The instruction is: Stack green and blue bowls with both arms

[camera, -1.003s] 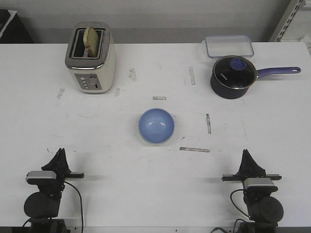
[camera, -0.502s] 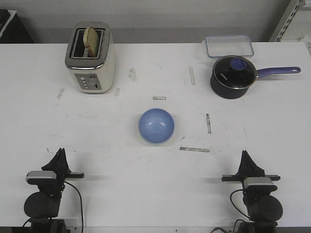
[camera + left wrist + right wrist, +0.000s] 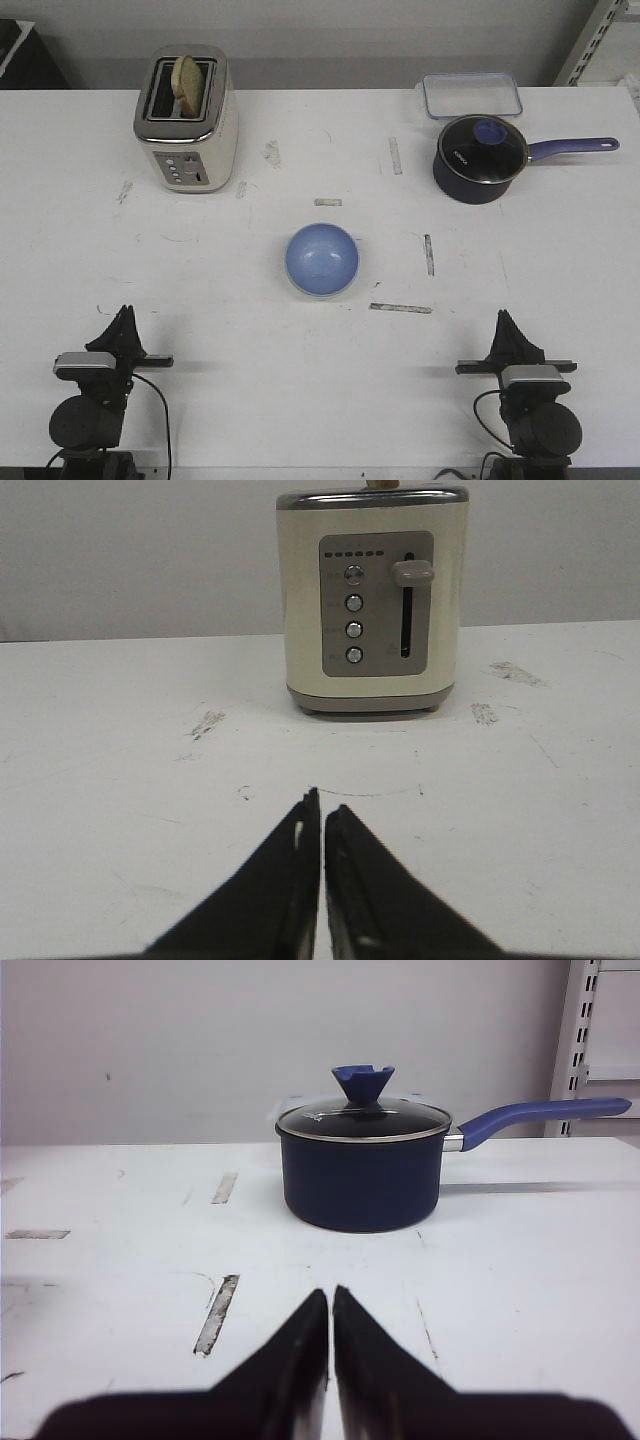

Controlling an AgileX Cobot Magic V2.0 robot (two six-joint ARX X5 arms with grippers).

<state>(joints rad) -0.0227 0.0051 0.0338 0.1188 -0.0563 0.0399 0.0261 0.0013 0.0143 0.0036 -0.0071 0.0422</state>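
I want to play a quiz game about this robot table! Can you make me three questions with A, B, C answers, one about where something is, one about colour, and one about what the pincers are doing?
1. Where does the toaster stand?
A. far left of the table
B. far right of the table
C. between the arms

2. What colour is the bowl you see from above?
A. red
B. blue
C. yellow

3. How are both pincers?
A. holding a bowl
B. wide open
C. shut and empty

Answers:
1 A, the toaster stands at the far left, across from the saucepan.
2 B, the blue bowl shows in mid-table.
3 C, the left pincer and right pincer have their fingers pressed together, nothing between.
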